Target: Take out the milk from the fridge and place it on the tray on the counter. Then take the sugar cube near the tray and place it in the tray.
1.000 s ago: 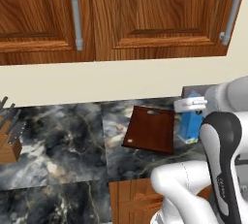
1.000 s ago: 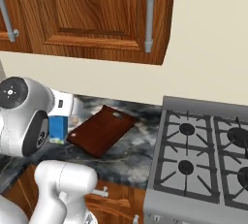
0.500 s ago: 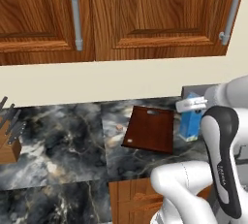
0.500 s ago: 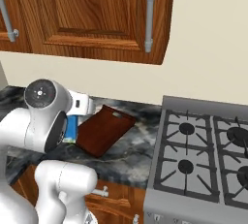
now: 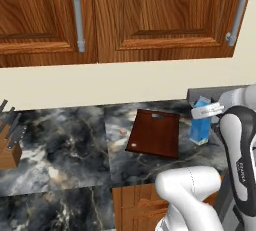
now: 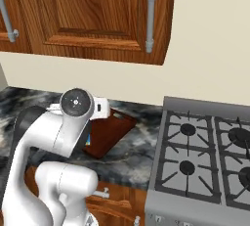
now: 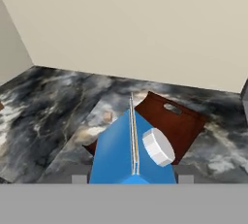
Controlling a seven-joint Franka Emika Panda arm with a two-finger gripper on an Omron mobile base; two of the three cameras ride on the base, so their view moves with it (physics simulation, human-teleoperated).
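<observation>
My gripper (image 7: 133, 179) is shut on the milk (image 7: 133, 152), a blue carton with a white cap, seen from above its gable ridge. In the left base view the milk (image 5: 202, 127) hangs upright just right of the tray (image 5: 155, 132), with the gripper (image 5: 205, 109) at its top. The tray (image 7: 177, 121) is a dark reddish-brown board with a slot handle, lying flat on the black marble counter (image 7: 48, 106). A small pale sugar cube (image 7: 107, 117) lies on the counter by the tray's left edge, also the sugar cube (image 5: 122, 131). A sliver of milk (image 6: 88, 139) shows behind my arm.
A knife block (image 5: 7, 145) stands at the counter's far left. A gas stove (image 6: 205, 156) adjoins the counter on the right. Wooden wall cabinets (image 5: 125, 15) hang above, and brown drawers (image 5: 135, 205) sit below the counter's front edge.
My arm's elbow has swung to the right, and the milk in the gripper has crept a little to the right. The tray and sugar cube have not moved.
</observation>
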